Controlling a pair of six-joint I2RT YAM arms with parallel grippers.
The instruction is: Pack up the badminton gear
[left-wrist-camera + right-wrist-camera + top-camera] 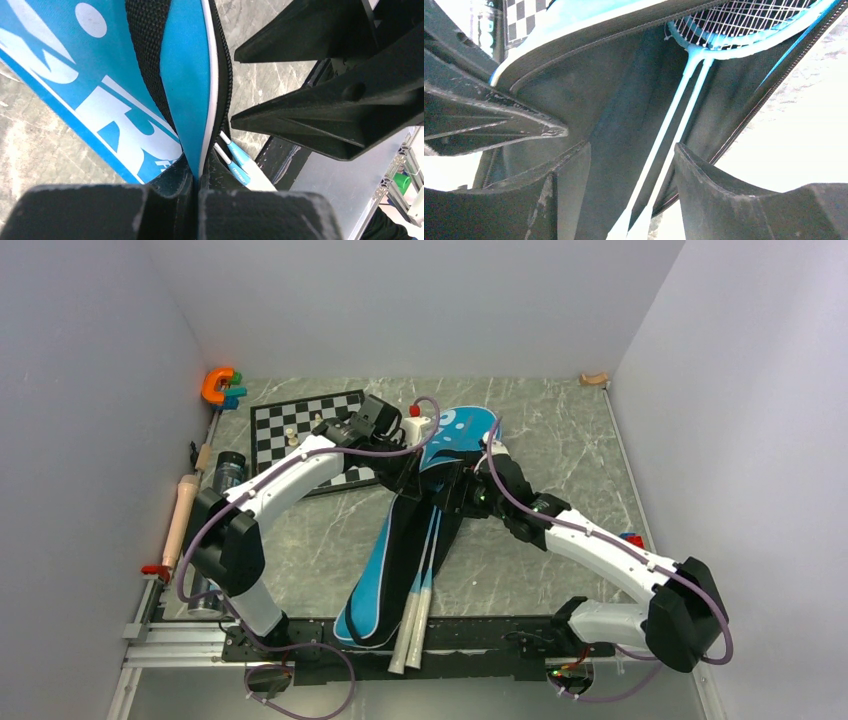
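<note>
Left end effector (196, 192) pinches the blue bag's (185, 75) flap; right end effector (626, 155) gapes above both rackets (696, 50).

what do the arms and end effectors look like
The left arm and right arm have white shells, chunky black joints and looping purple cables. The left end effector and right end effector are matte black with ribbed, wedge-shaped fingers.

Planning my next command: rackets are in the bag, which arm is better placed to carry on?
Likely right. The right gripper is open above the rackets; the left gripper is shut on the bag flap, holding it up.
</note>
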